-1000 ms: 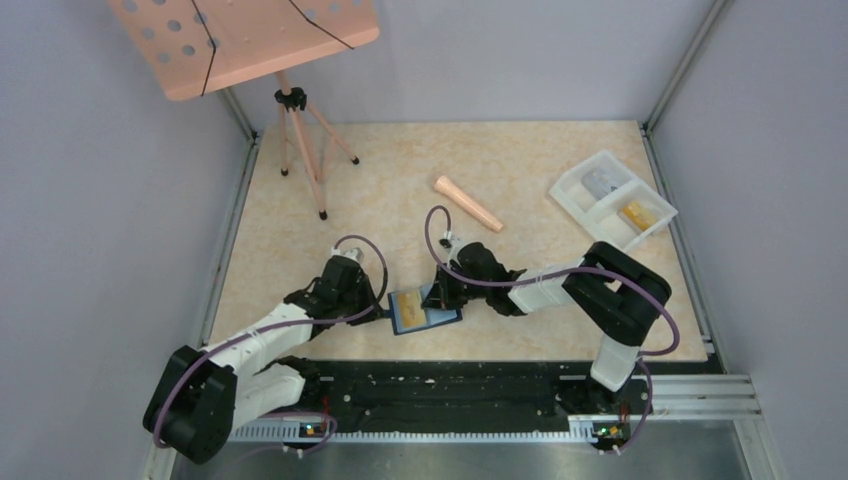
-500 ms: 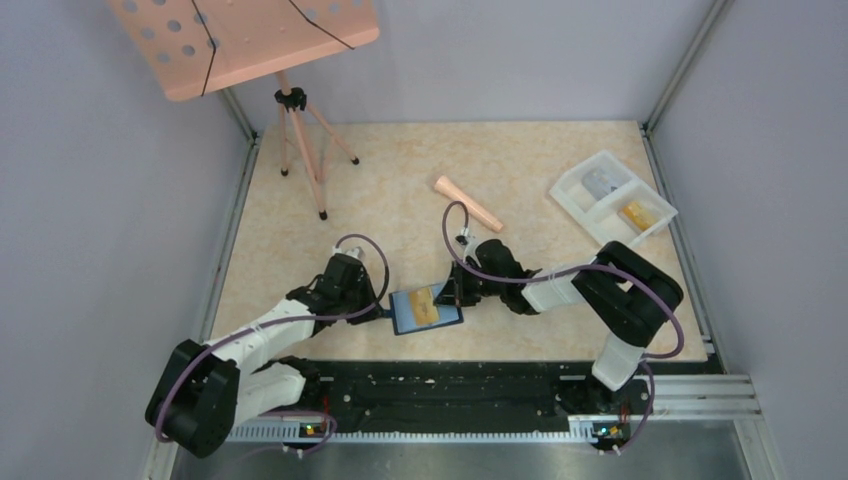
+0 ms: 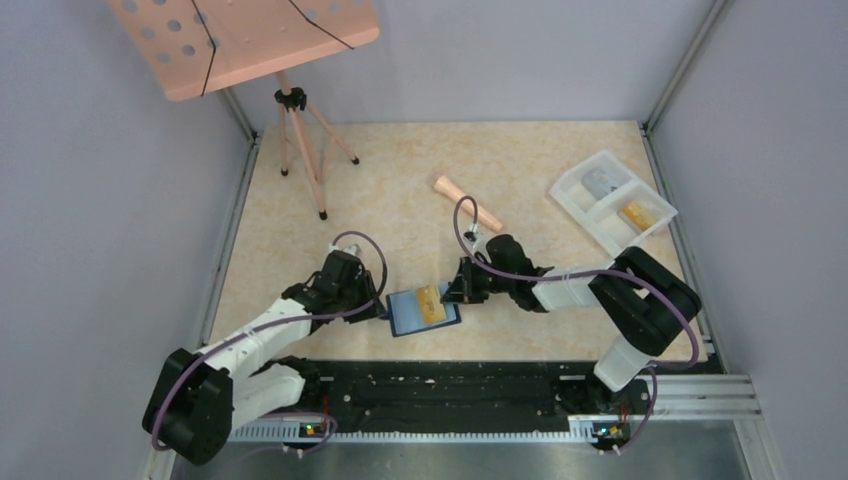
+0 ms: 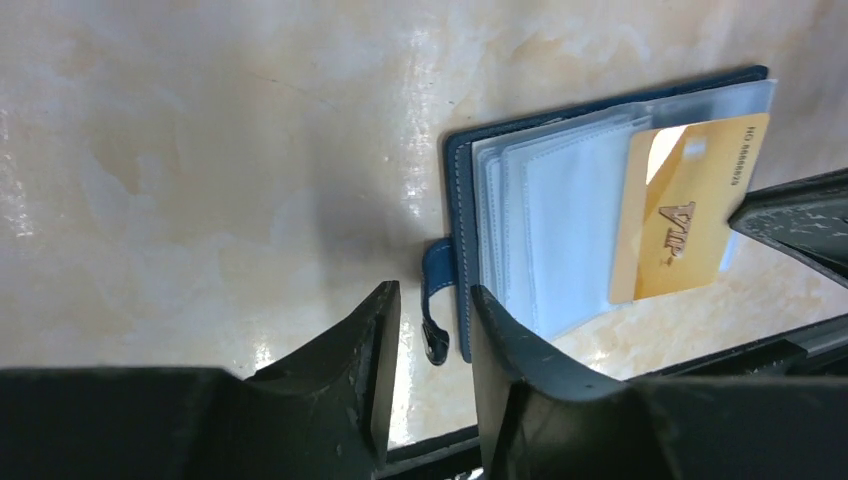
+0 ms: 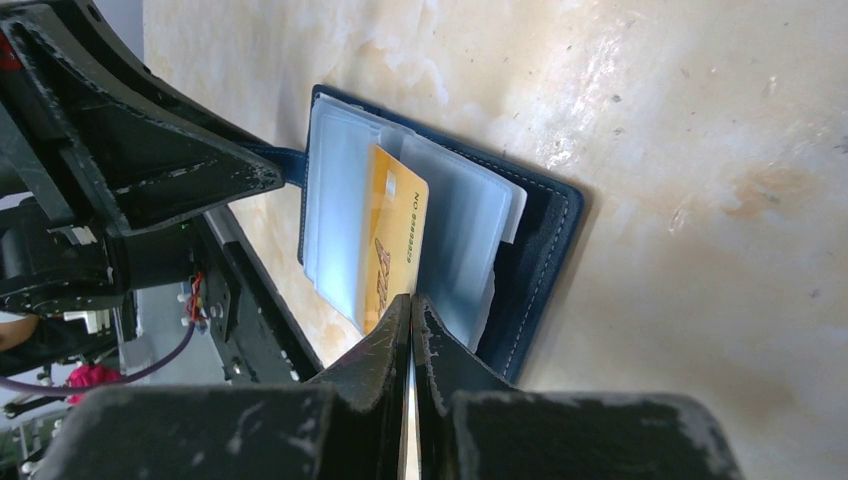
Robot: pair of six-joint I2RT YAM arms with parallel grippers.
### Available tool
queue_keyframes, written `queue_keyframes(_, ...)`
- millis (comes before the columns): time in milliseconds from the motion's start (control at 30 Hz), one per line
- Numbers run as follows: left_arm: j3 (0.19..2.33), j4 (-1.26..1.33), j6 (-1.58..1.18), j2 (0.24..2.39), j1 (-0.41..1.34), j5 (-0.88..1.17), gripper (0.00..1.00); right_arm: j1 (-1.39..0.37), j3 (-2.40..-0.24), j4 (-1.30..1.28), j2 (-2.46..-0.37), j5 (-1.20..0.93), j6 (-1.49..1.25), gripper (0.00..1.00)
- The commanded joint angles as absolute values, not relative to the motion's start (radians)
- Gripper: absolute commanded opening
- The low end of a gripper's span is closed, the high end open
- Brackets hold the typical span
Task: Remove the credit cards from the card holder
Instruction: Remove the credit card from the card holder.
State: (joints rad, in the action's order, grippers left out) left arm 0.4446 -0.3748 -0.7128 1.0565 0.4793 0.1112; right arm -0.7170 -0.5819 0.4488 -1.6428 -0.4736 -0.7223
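Card holder (image 3: 408,318) lies open on the tabletop (image 3: 400,190) between the arms; right gripper (image 5: 411,305), jaws pinched on the half-drawn gold card (image 4: 690,205), should pull straight along the pocket; left gripper (image 4: 435,293), jaws narrowly apart astride the tab (image 4: 437,265), should pin the holder.

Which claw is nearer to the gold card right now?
Right. The right claw pinches an edge of the gold card. The left claw is at the opposite side of the holder, straddling its tab, clear of the card.
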Motion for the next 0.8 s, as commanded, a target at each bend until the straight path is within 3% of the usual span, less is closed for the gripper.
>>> queue_keyframes(0, 0.508, -0.412, -0.724, 0.998, 0.477, 0.104, 0.40, -0.710, -0.580, 0.440, -1.588, -0.493, -0.716, 0.00)
queue_keyframes(167, 0.543, -0.427, -0.733, 0.953, 0.478, 0.135, 0.42, -0.709, -0.607, 0.337, -1.569, -0.454, -0.705, 0.00)
queue_keyframes(333, 0.500, -0.280, -0.778, 0.937, 0.481, 0.263, 0.41, -0.706, -0.612, 0.302, -1.559, -0.440, -0.701, 0.00)
queue_keyframes(767, 0.480, -0.037, -0.803, 1.142, 0.514, 0.367, 0.38, -0.705, -0.592, 0.359, -1.529, -0.456, -0.758, 0.00)
